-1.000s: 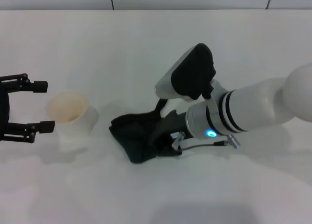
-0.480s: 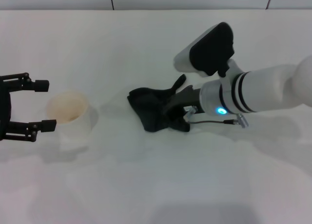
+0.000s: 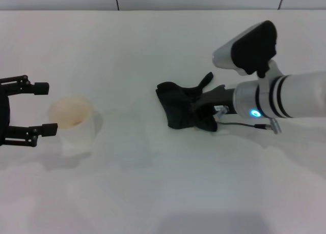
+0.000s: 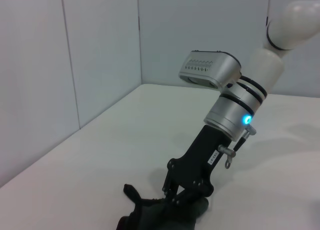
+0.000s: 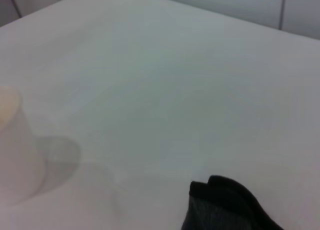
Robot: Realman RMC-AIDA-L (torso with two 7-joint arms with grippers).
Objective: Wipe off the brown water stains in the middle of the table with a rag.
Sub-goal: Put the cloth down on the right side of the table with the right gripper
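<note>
Bare lab-like test booth, plain white table [image 3: 153, 193], pale panelled walls [image 4: 100, 50] meeting its far edge

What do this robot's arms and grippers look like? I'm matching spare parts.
The right arm is glossy white with black rings, a silver wrist cuff with a glowing blue light, thin cables, and a white-and-black camera pod above. The right gripper is black. The left gripper is black with slim linkage fingers.

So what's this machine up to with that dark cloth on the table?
The right end effector holds the rag pressed on the table and is dragging it toward the robot's right, wiping the middle of the surface. No brown stain shows on the tabletop now. The left end effector sits open and idle beside a white cup on the left.
</note>
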